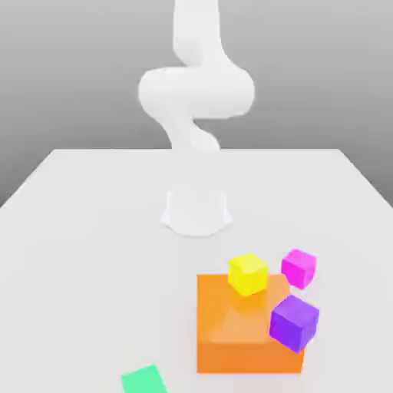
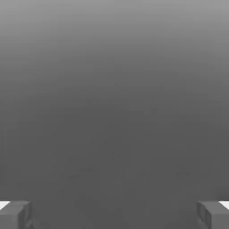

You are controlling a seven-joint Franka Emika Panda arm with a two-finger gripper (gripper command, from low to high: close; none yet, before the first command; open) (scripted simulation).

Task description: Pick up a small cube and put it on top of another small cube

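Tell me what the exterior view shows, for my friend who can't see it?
A white robot arm stands at the back of a white table. In front sits a big orange block with a yellow cube and a purple cube on it, a small pink cube beside it, and a green block.

- The white arm is rising from its base at the back of the tabletop.
- A yellow cube is sitting on the big orange block.
- The small magenta cube is sitting just beside that block, toward the exterior view's right.
- A violet cube is showing at the block's near corner.
- A green patch is lying flat near the front edge.
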